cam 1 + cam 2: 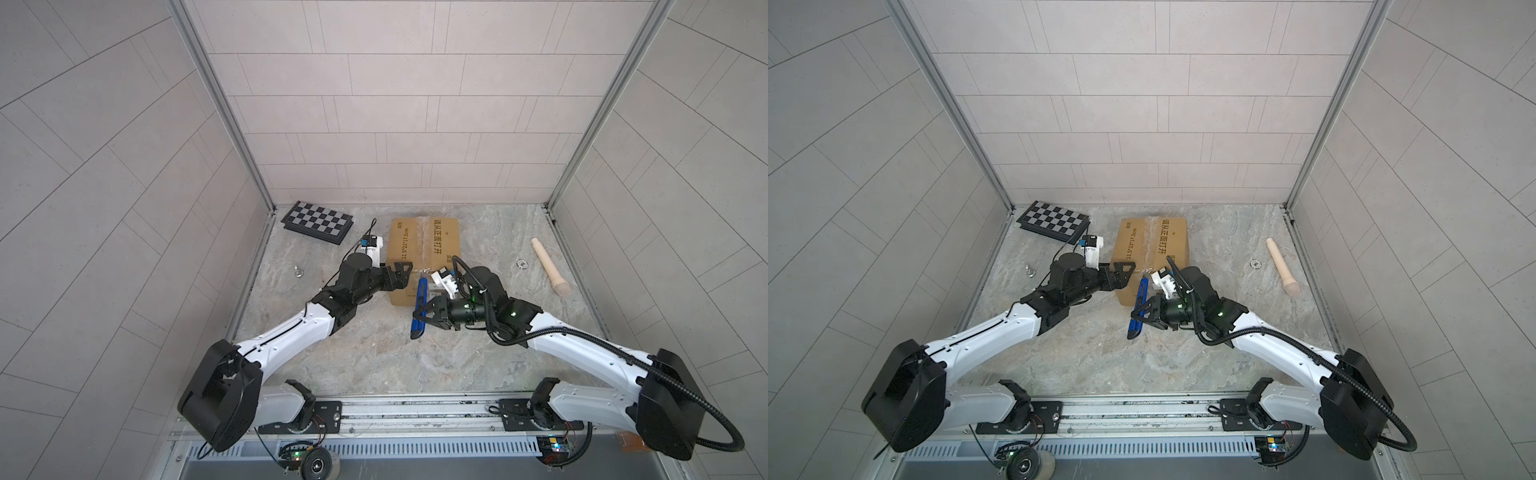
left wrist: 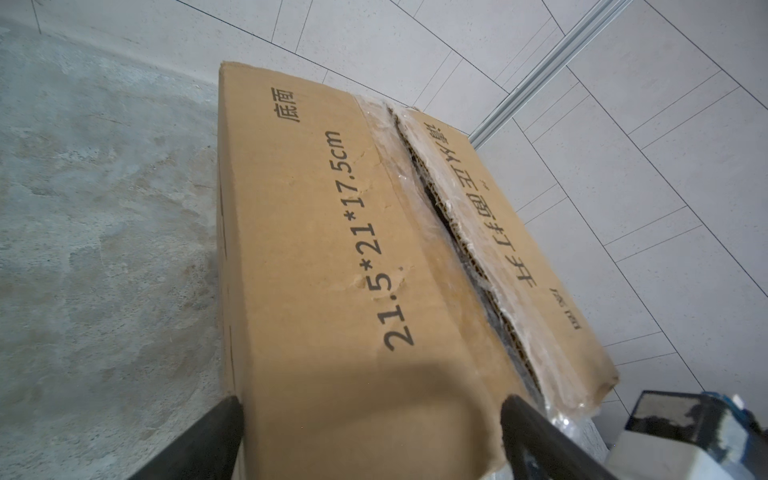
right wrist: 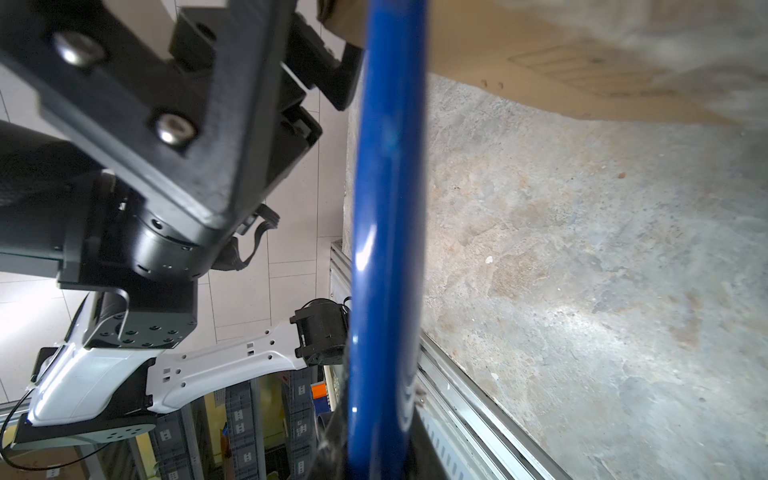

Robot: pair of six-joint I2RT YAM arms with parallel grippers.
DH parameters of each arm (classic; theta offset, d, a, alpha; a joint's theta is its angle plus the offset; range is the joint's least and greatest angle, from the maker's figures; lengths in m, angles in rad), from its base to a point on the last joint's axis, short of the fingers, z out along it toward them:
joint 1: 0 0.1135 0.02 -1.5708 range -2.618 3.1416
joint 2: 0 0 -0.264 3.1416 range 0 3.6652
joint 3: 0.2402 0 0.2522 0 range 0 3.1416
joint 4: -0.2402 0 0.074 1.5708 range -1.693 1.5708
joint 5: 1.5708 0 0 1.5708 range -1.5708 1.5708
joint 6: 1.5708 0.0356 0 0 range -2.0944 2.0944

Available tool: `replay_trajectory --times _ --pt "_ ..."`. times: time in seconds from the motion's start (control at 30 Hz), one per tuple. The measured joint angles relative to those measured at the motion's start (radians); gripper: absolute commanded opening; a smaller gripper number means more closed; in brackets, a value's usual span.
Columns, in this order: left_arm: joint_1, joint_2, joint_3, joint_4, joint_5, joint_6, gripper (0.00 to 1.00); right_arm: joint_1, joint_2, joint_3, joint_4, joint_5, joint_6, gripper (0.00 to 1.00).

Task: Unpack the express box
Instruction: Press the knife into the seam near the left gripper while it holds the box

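- Box [image 1: 424, 245] stands on the table [image 1: 374, 365], toward the back and about mid-width. Board [image 1: 318, 223] is to its left by the back corner, and a wooden stick [image 1: 549, 266] lies well off to its right.
- Look: brown corrugated carton, roughly cubic, upright.
- Black print on top: a dimensions line on the left flap, large Chinese characters on the right flap, small characters at the flap ends.
- Clear tape [image 2: 376, 124] runs along the centre seam [image 2: 440, 216] and is wrinkled and whitish.
- Left wrist view shows the seam split, with a dark gap and a ragged corrugated edge on the right flap's side. Both flaps lie flat, not lifted.
- Small dents and creases sit in the left flap beside the print. That flap's near edge is ragged.
- Left gripper [image 1: 400, 275]: jaws spread wide, straddling the near left part of the box top. One finger [image 2: 212, 440] is outside the left wall, the other by the seam. Can't tell if either pad touches cardboard; nothing is clamped.
- Right gripper [image 1: 420, 318]: clamped tight on a blue knife [image 1: 421, 293], gripped around mid-length, just in front of the box.
- Knife runs roughly front to back, with its far end at the box's near edge by the seam. Contact there isn't clear, since the right wrist view is blurred at that spot.
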Motion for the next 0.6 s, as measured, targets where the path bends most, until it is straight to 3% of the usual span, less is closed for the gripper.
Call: replay_trajectory --times 0.4,0.6 --pt "-0.002 -0.015 -0.019 -0.005 -0.021 -0.02 1.0 0.018 0.077 -0.035 0.109 -0.003 -0.006 0.0" --pt "-0.002 -0.033 -0.026 -0.006 -0.026 -0.027 1.0 0.017 0.077 -0.028 0.067 0.001 -0.021 0.0"
